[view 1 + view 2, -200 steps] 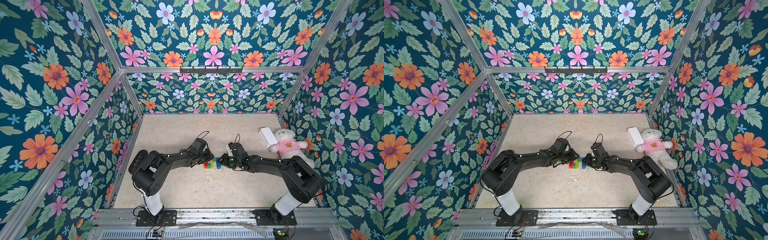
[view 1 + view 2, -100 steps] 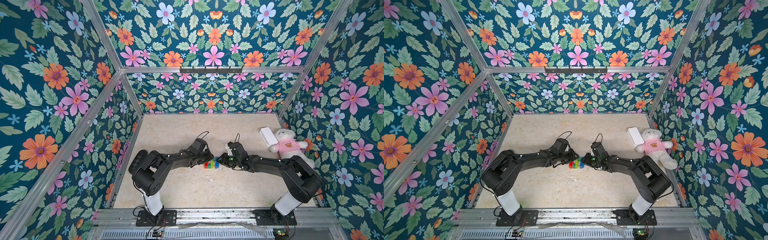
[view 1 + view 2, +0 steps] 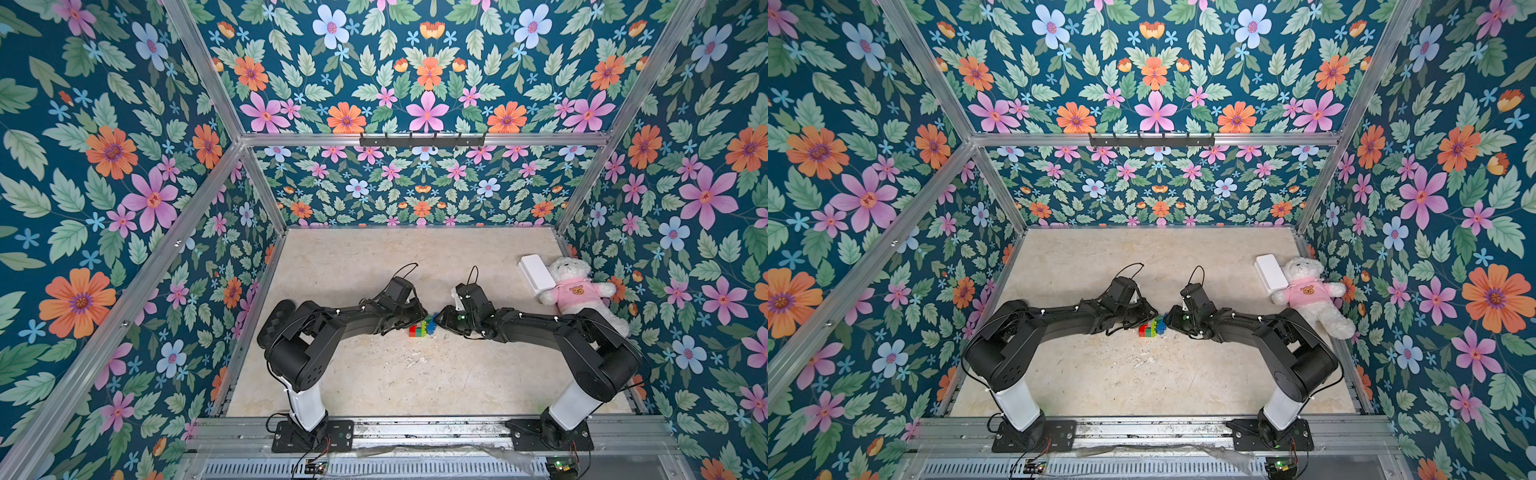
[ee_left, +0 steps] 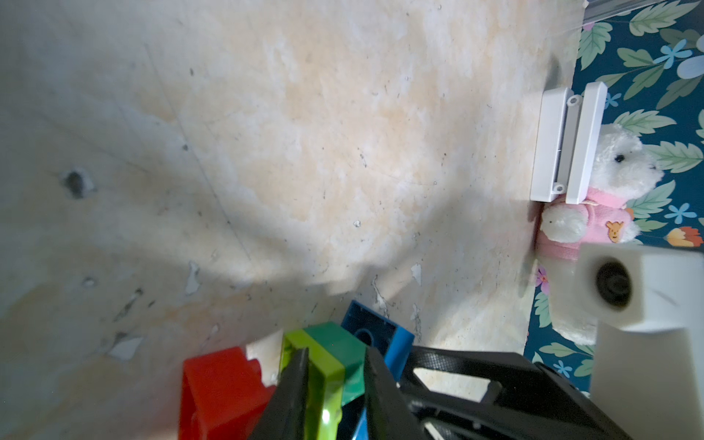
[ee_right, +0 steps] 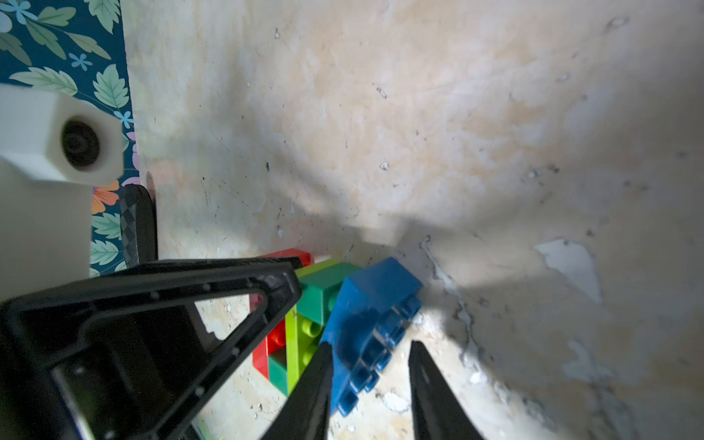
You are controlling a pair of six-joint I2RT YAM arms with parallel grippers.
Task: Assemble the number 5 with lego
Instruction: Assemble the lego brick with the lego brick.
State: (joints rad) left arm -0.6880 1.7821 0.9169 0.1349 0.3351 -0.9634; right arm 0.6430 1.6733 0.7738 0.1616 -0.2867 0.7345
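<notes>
Left of centre on the table (image 3: 374, 257): your left gripper (image 4: 337, 356) lies low and reaches right, toward the bricks.
Left grip: its fingers (image 4: 293, 384) are pinched narrow around the lime brick (image 4: 324, 362) and the dark-green brick (image 4: 339, 339) next to it, so it is holding the stack.
Lego: you can find the lego stack (image 3: 420, 329) on its side at mid-table, between the two grippers. The red brick (image 4: 221, 384) is at its left end, followed by dark green, lime and dark green.
Blue brick: the blue brick (image 5: 373, 301) sits at the stack's right end. It is tilted, leans on the dark-green brick and is not flush with it.
Right grip: your right gripper (image 5: 370, 344) straddles the blue brick with its jaws a little apart. One finger (image 5: 320, 381) touches the brick and the other stands clear of it.
Far right: the white box (image 3: 536, 272) lies against the teddy (image 3: 575, 289) by the right wall, well apart from the bricks.
</notes>
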